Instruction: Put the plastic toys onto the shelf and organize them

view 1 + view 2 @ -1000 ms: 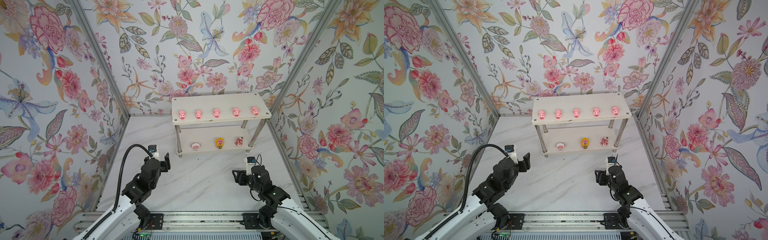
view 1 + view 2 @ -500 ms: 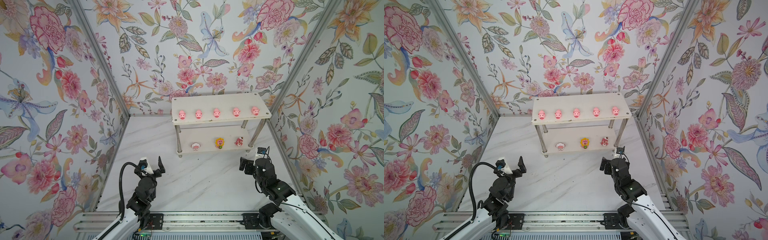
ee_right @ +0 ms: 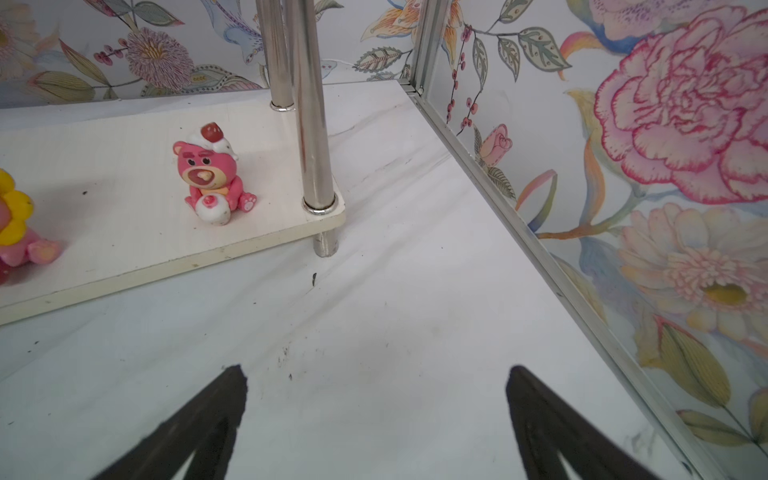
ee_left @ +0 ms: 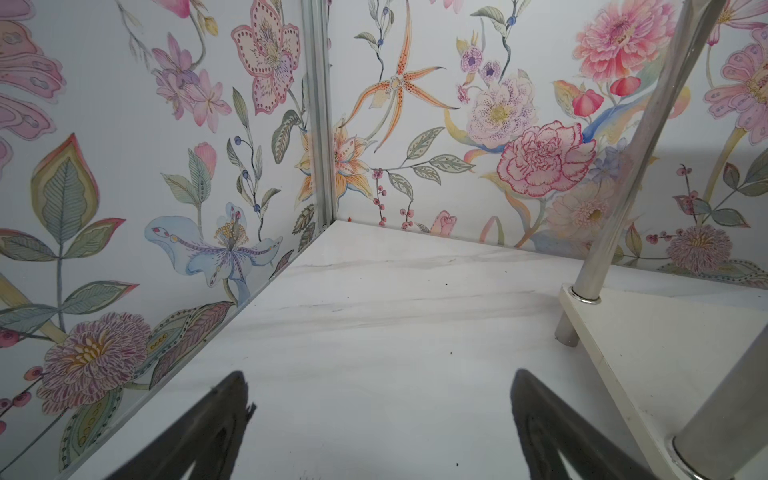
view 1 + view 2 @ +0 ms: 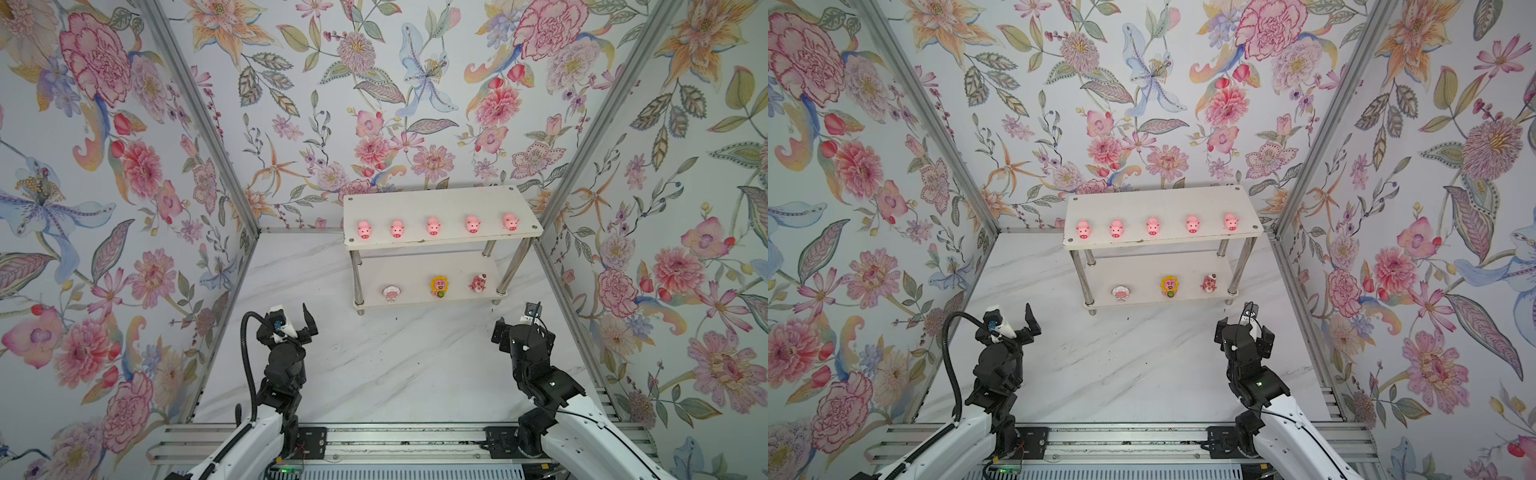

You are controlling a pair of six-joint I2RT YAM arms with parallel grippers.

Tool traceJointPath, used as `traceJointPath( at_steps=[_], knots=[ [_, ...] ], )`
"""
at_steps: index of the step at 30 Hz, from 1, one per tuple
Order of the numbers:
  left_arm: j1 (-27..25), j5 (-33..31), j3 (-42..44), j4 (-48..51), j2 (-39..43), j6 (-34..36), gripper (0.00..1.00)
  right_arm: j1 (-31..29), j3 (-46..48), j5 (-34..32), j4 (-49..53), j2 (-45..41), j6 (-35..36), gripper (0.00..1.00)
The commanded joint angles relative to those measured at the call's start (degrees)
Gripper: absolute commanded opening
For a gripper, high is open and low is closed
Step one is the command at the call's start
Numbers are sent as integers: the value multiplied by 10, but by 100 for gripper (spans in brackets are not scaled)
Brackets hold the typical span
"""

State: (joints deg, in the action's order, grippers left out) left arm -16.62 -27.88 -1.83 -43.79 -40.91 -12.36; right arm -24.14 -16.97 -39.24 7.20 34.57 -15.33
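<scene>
You have bright, even, diffuse light from above in both top views, shadows all soft. The shelf [image 5: 440, 203] top board casts a soft grey shadow over its lower board and the tabletop [image 5: 374, 374] beneath. Glare is mild: the chrome legs [image 3: 309, 104] only show streaky reflections. Top views are sharp, with wide-angle stretch toward the edges. In your wrist views the dark fingers [image 4: 199, 436] and the nearest leg are soft, out of focus; the bear [image 3: 208, 174] is crisp
</scene>
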Motion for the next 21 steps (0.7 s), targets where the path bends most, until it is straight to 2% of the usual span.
traceJointPath(
  at_steps=[1,7,11,12,15,16,17,19,21],
  knots=[
    [15,-17,-17,-23,-16,34,99,10,31,-34,-95,-43,27,99],
    [23,-63,-2,-56,-77,51,99,39,68,-38,-94,-134,32,99],
    [53,-14,-2,-102,-156,37,99,54,89,-2,-115,-129,73,99],
    [56,3,-7,-110,-169,47,99,57,98,7,-130,-115,76,99],
    [67,44,16,-231,-213,75,99,70,128,20,-226,-33,85,99],
    [75,78,35,-309,-235,106,99,73,110,26,-214,0,72,99],
    [83,102,55,-387,-262,131,99,78,105,26,-245,36,78,99],
    [91,97,75,-509,-322,142,99,88,87,39,-286,111,83,99],
    [93,59,80,-576,-366,126,99,100,66,37,-323,181,81,99]
  ],
)
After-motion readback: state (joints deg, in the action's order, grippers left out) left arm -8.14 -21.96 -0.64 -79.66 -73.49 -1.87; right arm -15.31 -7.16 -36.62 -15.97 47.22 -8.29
